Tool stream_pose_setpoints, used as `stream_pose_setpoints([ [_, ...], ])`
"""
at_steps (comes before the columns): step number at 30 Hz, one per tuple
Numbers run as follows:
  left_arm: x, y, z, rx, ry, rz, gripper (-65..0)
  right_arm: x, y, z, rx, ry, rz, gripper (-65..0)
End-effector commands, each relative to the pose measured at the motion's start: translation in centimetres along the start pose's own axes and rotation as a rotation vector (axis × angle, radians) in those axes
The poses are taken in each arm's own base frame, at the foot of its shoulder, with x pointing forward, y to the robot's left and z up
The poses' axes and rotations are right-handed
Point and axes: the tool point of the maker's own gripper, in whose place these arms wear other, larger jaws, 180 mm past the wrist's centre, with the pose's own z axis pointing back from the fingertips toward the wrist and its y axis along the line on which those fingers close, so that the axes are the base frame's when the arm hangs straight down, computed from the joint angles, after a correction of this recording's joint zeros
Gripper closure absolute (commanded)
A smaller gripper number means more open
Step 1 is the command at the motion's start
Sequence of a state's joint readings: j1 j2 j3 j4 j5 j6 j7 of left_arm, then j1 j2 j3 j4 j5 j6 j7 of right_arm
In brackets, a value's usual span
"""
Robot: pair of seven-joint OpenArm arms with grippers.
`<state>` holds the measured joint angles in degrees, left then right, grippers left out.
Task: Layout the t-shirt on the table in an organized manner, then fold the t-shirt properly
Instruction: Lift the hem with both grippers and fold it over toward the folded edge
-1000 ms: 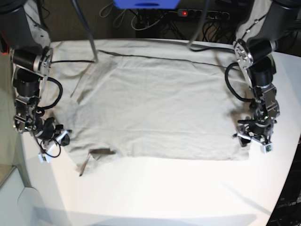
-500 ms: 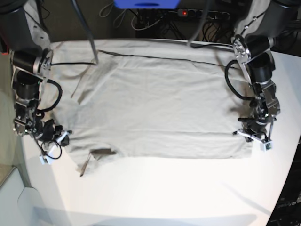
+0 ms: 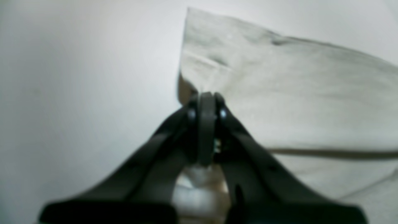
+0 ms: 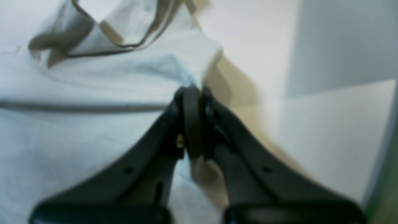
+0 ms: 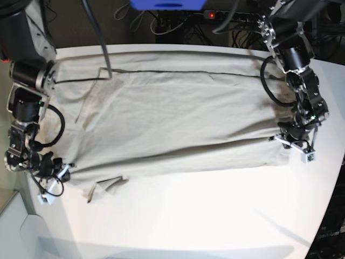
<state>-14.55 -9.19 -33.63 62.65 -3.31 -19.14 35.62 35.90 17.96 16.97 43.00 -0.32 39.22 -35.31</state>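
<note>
now both grippers, left gripper [image 5: 294, 144] and right gripper [image 5: 54, 174], pinch the t-shirt [image 5: 172, 118] at opposite lower corners on the bench [image 5: 215, 216]; folding step, next fold it over.

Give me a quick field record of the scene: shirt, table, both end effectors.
shirt: light beige-grey cotton t-shirt, spread wide, horizontal crease near front edge
table: large white tabletop, bare in front
left end effector: shut on shirt's corner
right end effector: shut on shirt's opposite front corner
collar: near right end effector
</note>
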Motion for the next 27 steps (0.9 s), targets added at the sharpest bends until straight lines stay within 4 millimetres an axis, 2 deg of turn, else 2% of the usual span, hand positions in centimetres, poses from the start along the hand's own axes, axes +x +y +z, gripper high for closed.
stream_pose_setpoints([
  [1, 2.6, 0.3, 0.4, 0.004, -0.071, -0.003, -0.3, 2.7, -1.2, 1.5, -0.03, -0.067, 0.037, 0.0],
  [3, 2.9, 0.3, 0.6, 0.005, -0.081, -0.006, -0.3, 1.5, -1.2, 2.4, -0.06, -0.039, 0.076, 0.0],
  [10, 3.8, 0.5, 1.9, 0.019, -0.093, -0.038, -0.3, 0.0, 0.5, 6.0, -0.144, -0.035, 0.218, 0.0],
  [16, 3.9, 0.9, 3.5, 0.042, -0.096, -0.075, -0.3, -0.8, 2.1, 8.1, -0.172, -0.063, 0.286, 0.0],
  [22, 3.0, 0.8, 5.1, 0.054, -0.087, -0.106, -0.3, -2.5, 3.6, 10.6, -0.198, -0.076, 0.36, 0.0],
  [27, 1.8, 1.2, 5.9, 0.066, -0.075, -0.125, -0.3, -4.9, 5.4, 11.7, -0.188, -0.068, 0.358, 0.0],
])
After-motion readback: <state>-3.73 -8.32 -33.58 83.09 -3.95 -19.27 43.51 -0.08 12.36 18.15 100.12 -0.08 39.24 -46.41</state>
